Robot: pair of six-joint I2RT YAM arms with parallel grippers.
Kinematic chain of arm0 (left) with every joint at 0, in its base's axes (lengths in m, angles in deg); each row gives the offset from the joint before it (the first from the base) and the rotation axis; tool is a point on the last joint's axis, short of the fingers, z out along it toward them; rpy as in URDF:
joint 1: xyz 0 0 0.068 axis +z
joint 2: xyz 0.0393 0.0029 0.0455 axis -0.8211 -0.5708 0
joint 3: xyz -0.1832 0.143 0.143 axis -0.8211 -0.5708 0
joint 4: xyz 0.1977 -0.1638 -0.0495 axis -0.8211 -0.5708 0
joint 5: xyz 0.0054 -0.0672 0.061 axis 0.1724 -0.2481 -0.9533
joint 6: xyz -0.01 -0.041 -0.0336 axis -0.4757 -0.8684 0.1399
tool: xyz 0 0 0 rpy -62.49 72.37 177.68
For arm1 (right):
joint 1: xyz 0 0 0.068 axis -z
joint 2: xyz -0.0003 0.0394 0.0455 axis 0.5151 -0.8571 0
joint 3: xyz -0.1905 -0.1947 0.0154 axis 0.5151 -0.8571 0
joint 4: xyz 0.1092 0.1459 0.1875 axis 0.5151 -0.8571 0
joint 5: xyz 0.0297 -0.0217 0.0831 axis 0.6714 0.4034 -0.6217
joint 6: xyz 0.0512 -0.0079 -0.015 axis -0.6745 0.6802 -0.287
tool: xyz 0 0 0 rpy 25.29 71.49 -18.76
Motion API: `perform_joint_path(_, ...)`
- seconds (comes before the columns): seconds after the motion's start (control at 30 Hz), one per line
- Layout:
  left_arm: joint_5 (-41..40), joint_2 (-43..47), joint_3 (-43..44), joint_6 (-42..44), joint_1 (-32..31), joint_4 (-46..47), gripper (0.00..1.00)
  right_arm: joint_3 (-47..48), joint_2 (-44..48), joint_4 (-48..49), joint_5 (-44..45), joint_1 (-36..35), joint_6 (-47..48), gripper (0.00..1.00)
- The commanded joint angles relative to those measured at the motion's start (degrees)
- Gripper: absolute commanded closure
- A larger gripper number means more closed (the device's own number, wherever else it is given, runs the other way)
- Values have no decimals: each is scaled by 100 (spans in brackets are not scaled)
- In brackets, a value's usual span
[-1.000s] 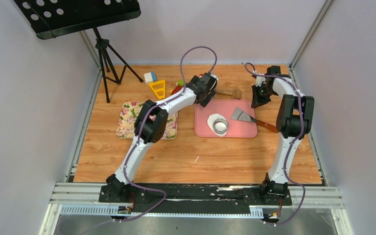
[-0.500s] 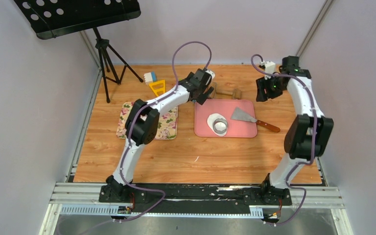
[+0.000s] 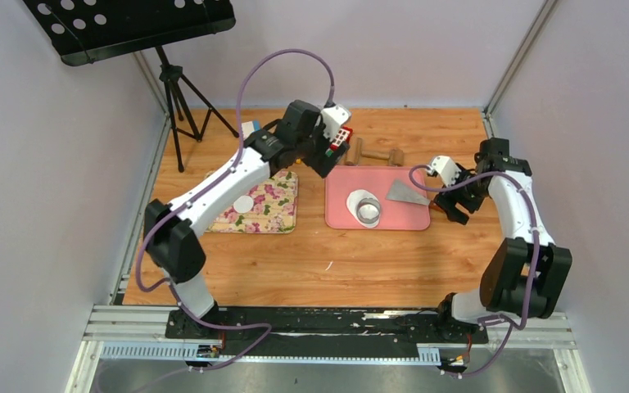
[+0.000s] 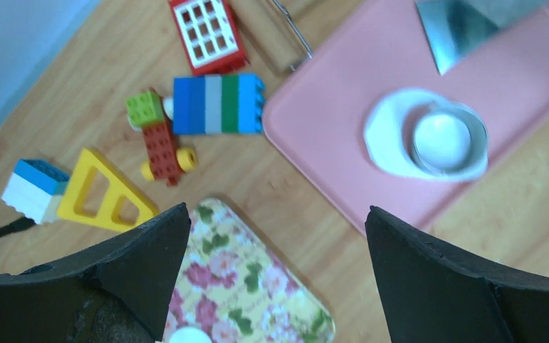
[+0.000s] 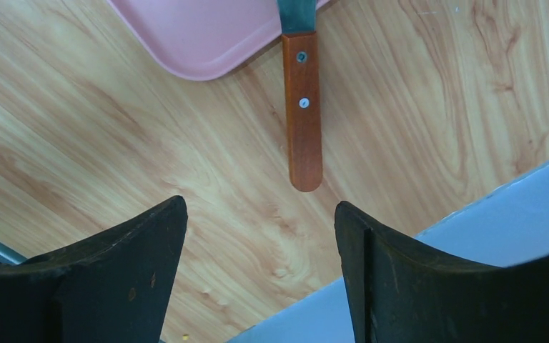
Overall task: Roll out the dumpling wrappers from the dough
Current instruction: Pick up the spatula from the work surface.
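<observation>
Dough (image 3: 355,199): flattened white sheet on pink board (image 3: 401,217), mid-desk (image 3: 319,270), with metal ring (image 3: 368,211) sitting on it. Scraper (image 3: 405,193) blade on right part of board, near dough. Dumpling wrapper (image 3: 243,203): white disc on floral mat (image 3: 274,209), left of board. Rolling pin (image 3: 374,154) on desk behind board. Left end effector (image 3: 328,160) raised over far-left corner of board, released, nothing held. Right end effector (image 3: 452,206) just off right edge of board, above scraper handle, released.

Left wrist: looking down between wide-spread fingers (image 4: 143,250), empty gap. Dough (image 4: 386,136) irregular in outline, ring (image 4: 480,132) toward its right side, second wrapper (image 4: 439,139) round and white inside ring. Toy blocks (image 4: 218,105) scattered on desk just past corner of board. Floral mat (image 4: 250,286) close below, white disc edge barely showing at bottom.

Right wrist: fingers (image 5: 114,257) parted, nothing between. Wooden scraper handle (image 5: 304,121) flat on bare desk straight ahead of gap, apart from both fingers, blade end reaching onto corner of pink board (image 5: 200,36).
</observation>
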State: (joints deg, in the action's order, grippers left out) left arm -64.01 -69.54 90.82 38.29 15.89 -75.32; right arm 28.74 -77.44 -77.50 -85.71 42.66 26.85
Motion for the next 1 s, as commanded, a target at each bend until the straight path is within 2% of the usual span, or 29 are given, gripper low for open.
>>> perform_joint_path(0.0, 849, 762, -1009, 743, 28, -487, 0, 590, -673, 21, 1, -27, 933, 25)
perform_joint_path(0.17, 1331, 1421, -1838, 1001, 276, -526, 0, 1142, -1575, -353, 99, -31, 1093, 25)
perform_joint_path(0.47, 1751, 1588, -2131, 785, 375, -361, 0, 756, -2403, 295, 623, -32, 1080, 27)
perform_joint_path(0.63, 1690, 1674, -2295, 775, 377, -226, 0, 737, -2557, 496, 603, -32, 933, 35)
perform_joint_path(0.73, 1644, 1701, -2360, 780, 384, -199, 0, 792, -2633, 494, 623, -32, 878, 45)
perform_joint_path(0.83, 1556, 1760, -2417, 797, 387, -156, 0, 869, -2707, 453, 648, -32, 813, 60)
perform_joint_path(0.97, 1471, 1829, -2510, 815, 380, -86, 0, 1082, -2784, 154, 552, -32, 706, 92)
